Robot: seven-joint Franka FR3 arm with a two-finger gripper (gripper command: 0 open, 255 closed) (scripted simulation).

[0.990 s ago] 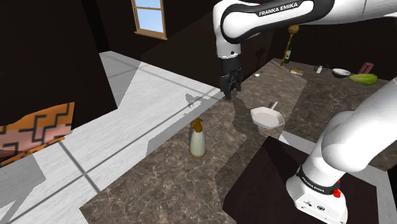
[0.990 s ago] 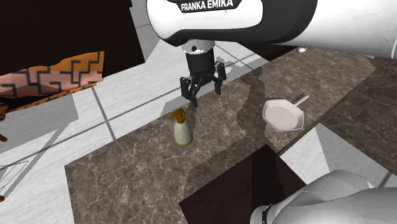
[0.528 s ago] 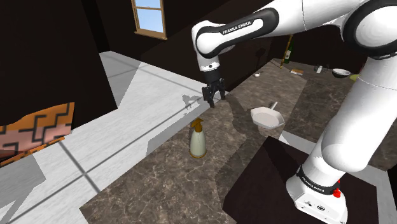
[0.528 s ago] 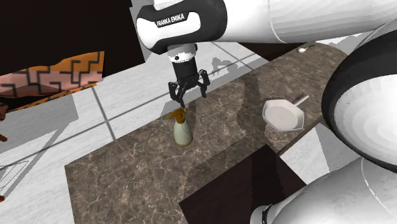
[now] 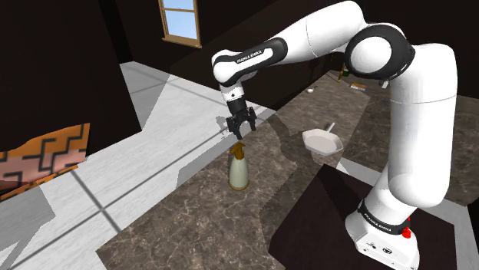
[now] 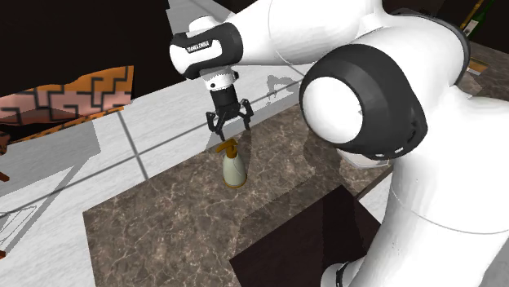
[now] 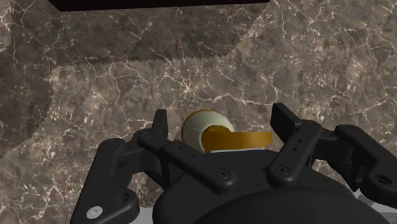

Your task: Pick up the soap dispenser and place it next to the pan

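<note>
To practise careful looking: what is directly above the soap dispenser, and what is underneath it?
Above the soap dispenser hangs the open gripper, not gripping it. The dispenser stands upright on the brown veined counter; the patch of counter beneath its base is covered.

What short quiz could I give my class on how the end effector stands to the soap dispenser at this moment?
1. True or false: the end effector is shut on the soap dispenser.
2. Pick one. The soap dispenser is: A) upright on the dark marbled counter; B) lying on its side; C) lifted off the counter.
3. Fill the gap: in the shoulder view, the white pan sits to the dispenser's ____ (left or right).

Key
1. False: the fingers stand open, just above the pump top.
2. A.
3. Right.
</note>
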